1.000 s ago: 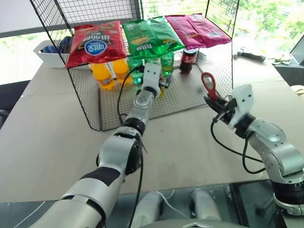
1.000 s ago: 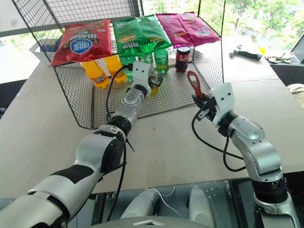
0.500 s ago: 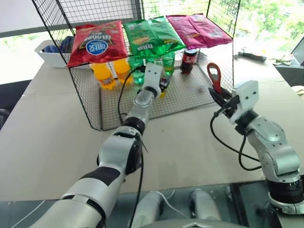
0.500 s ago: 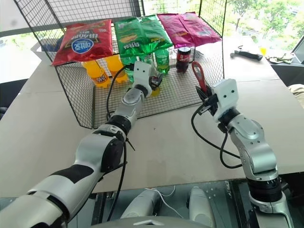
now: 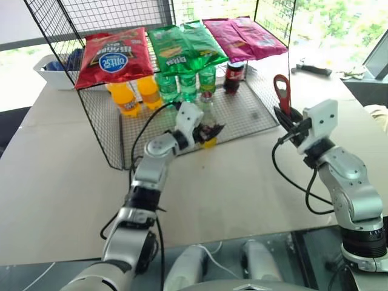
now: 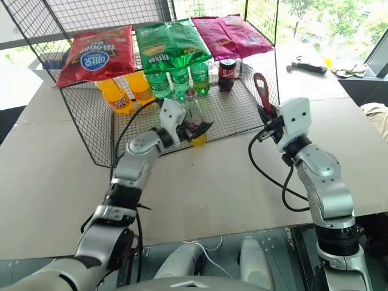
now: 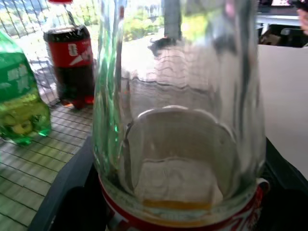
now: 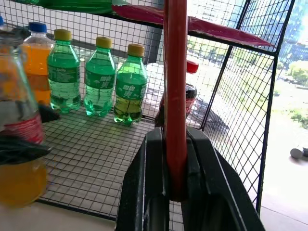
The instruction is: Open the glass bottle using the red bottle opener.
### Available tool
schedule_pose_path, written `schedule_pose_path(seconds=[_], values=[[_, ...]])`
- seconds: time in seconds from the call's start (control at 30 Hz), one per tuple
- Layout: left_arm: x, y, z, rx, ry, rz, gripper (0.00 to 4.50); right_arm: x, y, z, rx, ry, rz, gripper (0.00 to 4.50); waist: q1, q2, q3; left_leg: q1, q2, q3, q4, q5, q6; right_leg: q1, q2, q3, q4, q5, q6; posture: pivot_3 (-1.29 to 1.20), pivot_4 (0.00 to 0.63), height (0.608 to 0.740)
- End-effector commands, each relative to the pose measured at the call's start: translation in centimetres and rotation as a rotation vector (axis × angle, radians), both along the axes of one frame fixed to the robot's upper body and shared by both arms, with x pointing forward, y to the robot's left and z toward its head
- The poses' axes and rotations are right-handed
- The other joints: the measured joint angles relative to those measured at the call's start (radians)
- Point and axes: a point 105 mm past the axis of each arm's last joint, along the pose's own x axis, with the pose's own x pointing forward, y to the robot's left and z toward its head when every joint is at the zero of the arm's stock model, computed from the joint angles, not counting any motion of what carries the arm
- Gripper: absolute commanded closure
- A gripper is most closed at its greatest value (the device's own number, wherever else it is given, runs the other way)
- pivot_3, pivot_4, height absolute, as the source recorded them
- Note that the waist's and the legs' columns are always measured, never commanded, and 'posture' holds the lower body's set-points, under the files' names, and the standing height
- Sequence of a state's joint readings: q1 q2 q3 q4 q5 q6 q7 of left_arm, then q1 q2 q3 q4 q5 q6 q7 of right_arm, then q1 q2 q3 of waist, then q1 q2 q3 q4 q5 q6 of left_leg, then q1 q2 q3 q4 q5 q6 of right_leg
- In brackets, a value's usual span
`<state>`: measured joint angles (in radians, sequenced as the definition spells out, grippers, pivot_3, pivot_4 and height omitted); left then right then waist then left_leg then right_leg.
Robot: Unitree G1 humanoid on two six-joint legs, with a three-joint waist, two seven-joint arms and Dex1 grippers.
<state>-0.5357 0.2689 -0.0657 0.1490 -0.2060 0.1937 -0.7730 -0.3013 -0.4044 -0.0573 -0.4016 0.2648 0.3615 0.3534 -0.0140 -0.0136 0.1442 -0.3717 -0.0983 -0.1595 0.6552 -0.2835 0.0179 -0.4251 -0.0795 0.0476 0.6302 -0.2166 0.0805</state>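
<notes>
Standing at the wire rack's [image 5: 97, 130] front edge, the glass bottle [image 5: 208, 124], yellow drink inside, is gripped by the left gripper [image 5: 209, 130]; the red bottle opener [image 5: 282, 92] is clamped upright in the right gripper [image 5: 285, 119]

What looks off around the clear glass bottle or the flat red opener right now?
Nothing stands out. The clear glass bottle stands upright in the left gripper at the front edge of the black wire rack, apparently capped, with no spill visible. The flat red bottle opener is clamped upright in the right gripper.
</notes>
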Motion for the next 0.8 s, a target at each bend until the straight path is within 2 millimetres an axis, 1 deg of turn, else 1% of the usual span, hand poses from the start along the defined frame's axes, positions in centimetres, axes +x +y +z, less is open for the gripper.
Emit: schedule_pose_path(seconds=[0.03, 0.2, 0.4, 0.47, 0.5, 0.53, 0.63, 0.8], values=[[-2.8, -1.4, 1.8, -0.032, -0.023, -0.148, 1.69, -0.1, -0.5, 1.7, 0.014, -0.077, -0.022, 4.50, 0.002, 0.000, 0.000, 0.000, 0.000, 0.000, 0.000, 0.000, 0.000, 0.000, 0.000, 0.000, 0.000, 0.000, 0.000, 0.00, 0.150, 0.740], [-3.4, -1.3, 1.8, -0.028, -0.001, -0.150, 1.69, 0.0, -0.2, 1.6, 0.018, -0.078, -0.015, 4.50, 0.001, 0.000, 0.000, 0.000, 0.000, 0.000, 0.001, 0.000, 0.000, 0.000, 0.000, 0.000, 0.001, 0.000, 0.000, 0.00, 0.150, 0.740], [-4.5, -1.4, 1.9, -0.011, -0.056, -0.177, 1.69, 0.1, -0.1, 1.3, 0.023, -0.072, -0.007, 4.50, 0.000, 0.000, 0.000, 0.001, 0.000, 0.002, 0.001, 0.000, 0.000, 0.000, 0.000, 0.002, 0.001, 0.000, 0.000, 0.00, 0.150, 0.740], [-4.5, -1.3, 2.1, -0.023, -0.073, -0.166, 0.68, 0.1, 0.0, 1.2, 0.024, -0.070, -0.005, 4.50, 0.002, 0.000, 0.000, 0.001, 0.000, 0.002, 0.001, 0.000, 0.000, 0.000, 0.000, 0.002, 0.001, 0.000, 0.000, 0.00, 0.150, 0.740], [-4.5, -1.2, 2.2, -0.026, -0.085, -0.152, 0.40, 0.0, 0.0, 1.2, 0.024, -0.069, -0.004, 4.50, 0.003, 0.000, 0.000, 0.001, 0.000, 0.002, 0.001, 0.000, 0.000, 0.000, 0.000, 0.002, 0.001, 0.000, 0.000, 0.00, 0.150, 0.740], [-4.3, -1.1, 2.3, -0.023, -0.104, -0.133, 0.03, 0.0, 0.0, 1.1, 0.025, -0.068, -0.004, 4.50, 0.003, 0.000, 0.000, 0.001, 0.000, 0.002, 0.001, 0.000, 0.000, 0.000, 0.000, 0.002, 0.001, 0.000, 0.000, 0.00, 0.150, 0.740], [-4.4, -1.0, 2.1, -0.031, -0.113, -0.122, 0.03, 0.0, 0.0, 1.1, 0.028, -0.068, -0.005, 4.50, 0.002, 0.000, 0.000, 0.001, 0.000, 0.003, 0.001, 0.000, 0.000, 0.000, 0.000, 0.003, 0.002, 0.000, 0.000, 0.00, 0.150, 0.740], [-4.6, -0.7, 3.3, -0.123, -0.138, -0.119, 0.03, 0.1, -0.1, 0.7, 0.029, -0.061, -0.009, 4.50, 0.002, 0.000, 0.000, 0.002, 0.000, 0.004, 0.001, 0.000, 0.000, 0.000, 0.000, 0.004, 0.002, 0.000, 0.000, 0.00, 0.150, 0.740]])
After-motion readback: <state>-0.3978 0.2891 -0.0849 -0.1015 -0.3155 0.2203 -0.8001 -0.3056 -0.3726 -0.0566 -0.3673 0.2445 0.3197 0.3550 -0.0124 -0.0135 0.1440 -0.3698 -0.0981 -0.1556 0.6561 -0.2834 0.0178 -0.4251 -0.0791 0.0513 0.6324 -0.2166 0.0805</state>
